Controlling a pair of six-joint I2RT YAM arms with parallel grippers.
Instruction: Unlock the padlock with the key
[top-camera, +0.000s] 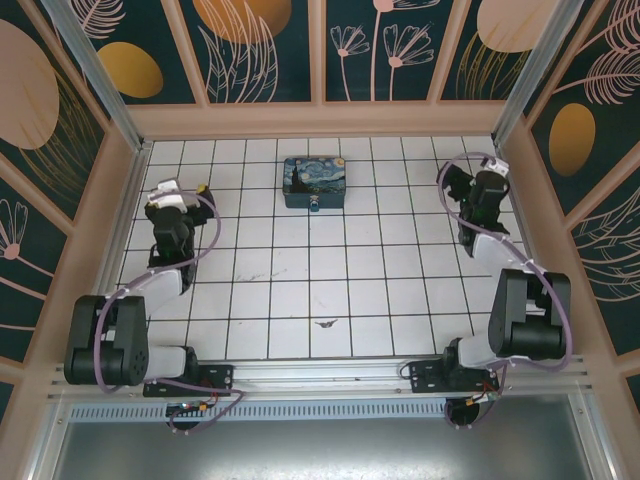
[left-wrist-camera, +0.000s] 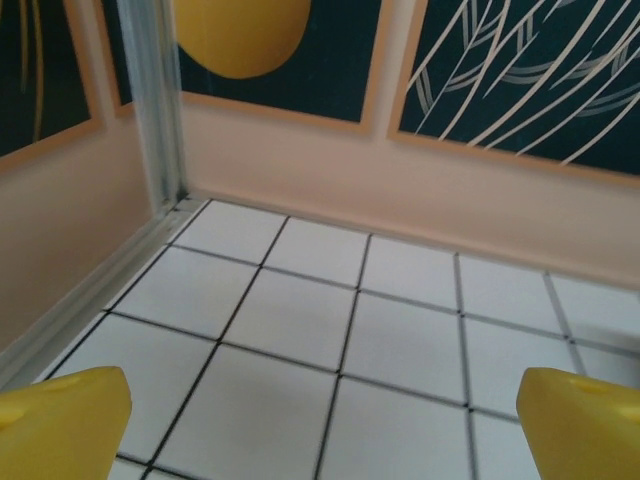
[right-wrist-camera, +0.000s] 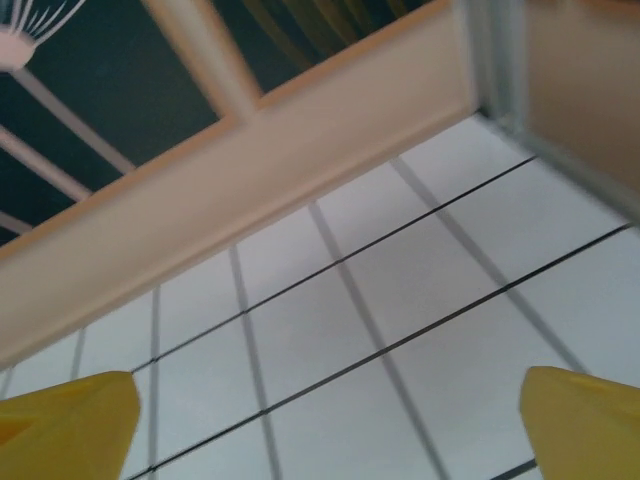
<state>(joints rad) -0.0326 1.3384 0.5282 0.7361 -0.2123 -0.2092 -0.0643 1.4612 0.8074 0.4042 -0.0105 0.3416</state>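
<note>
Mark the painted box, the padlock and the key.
painted box (top-camera: 314, 178): top external view, centre of its lid.
padlock (top-camera: 316, 208): top external view, its blue body at the box's near side.
key (top-camera: 326, 323): top external view, middle of the small dark shape.

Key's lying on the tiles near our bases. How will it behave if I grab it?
The key looks thin and flat on smooth tiles, so it will likely skid if nudged. Tiny against one tile, it is probably light and stiff, and hard to pinch.
</note>
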